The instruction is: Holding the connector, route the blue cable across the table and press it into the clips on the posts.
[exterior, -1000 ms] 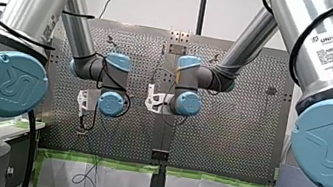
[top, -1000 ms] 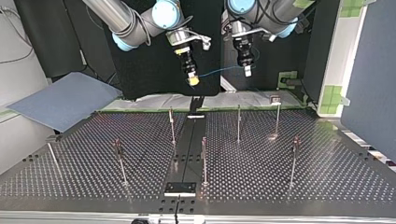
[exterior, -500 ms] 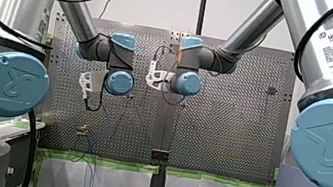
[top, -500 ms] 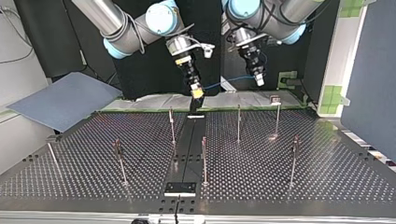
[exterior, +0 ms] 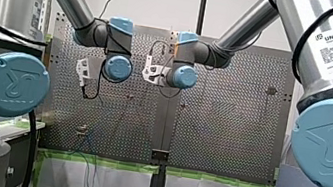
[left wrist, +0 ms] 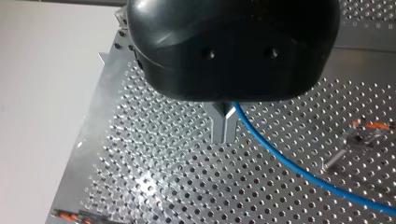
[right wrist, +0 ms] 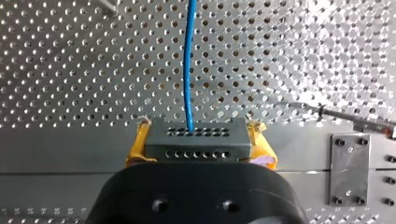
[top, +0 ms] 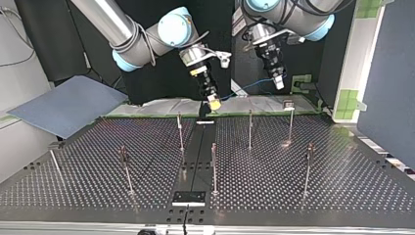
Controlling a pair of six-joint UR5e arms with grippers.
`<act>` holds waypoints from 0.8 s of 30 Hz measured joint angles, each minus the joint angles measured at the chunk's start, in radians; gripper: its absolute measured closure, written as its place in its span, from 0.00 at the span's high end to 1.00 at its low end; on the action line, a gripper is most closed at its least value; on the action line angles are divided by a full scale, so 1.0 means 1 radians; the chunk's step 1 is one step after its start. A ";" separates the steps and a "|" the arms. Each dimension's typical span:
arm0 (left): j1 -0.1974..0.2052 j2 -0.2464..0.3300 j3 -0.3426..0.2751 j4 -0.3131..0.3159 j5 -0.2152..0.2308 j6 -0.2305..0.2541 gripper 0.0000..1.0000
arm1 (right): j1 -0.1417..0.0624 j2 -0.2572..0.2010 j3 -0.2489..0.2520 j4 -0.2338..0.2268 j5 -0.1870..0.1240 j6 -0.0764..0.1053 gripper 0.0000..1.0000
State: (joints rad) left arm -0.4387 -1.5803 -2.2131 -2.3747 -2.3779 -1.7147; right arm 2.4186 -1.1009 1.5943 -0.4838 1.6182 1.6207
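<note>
In the right wrist view my right gripper (right wrist: 197, 133) is shut on a grey connector block (right wrist: 196, 145) between its yellow pads (right wrist: 137, 145). The blue cable (right wrist: 188, 60) leaves the connector and runs ahead over the perforated table. In the left wrist view my left gripper (left wrist: 224, 129) has its metal fingers shut on the blue cable (left wrist: 299, 170), which trails off to one side. In the top view my right gripper (top: 214, 102) hangs above the table's far edge near the middle. My left gripper (top: 279, 83) is to its right, with the cable (top: 247, 88) strung between them.
Several thin posts with clips stand on the table (top: 342, 186), among them post (top: 180, 132), post (top: 250, 128) and post (top: 290, 122). A blue-grey board (top: 68, 105) leans at the top view's left. A black plate (top: 188, 197) sits on the centre strip near the front.
In the top view both grippers have moved down and to the right, carrying the connector and cable with them. In the front view both wrists have risen.
</note>
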 joint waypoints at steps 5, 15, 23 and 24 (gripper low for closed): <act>0.002 0.043 0.001 -0.044 0.031 0.008 0.00 | 0.005 0.003 -0.041 0.036 -0.006 0.000 0.00; 0.018 0.125 0.044 -0.129 0.034 0.010 0.00 | 0.018 0.022 -0.129 0.065 -0.016 0.003 0.00; 0.045 0.125 0.093 -0.204 0.030 0.028 0.00 | 0.038 0.076 -0.194 0.119 -0.019 0.007 0.00; 0.049 0.124 0.098 -0.211 0.034 0.032 0.00 | 0.040 0.082 -0.203 0.126 -0.020 0.007 0.00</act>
State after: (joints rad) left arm -0.3899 -1.4567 -2.1149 -2.5855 -2.3443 -1.6832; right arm 2.4583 -1.0186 1.3911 -0.3577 1.5987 1.6276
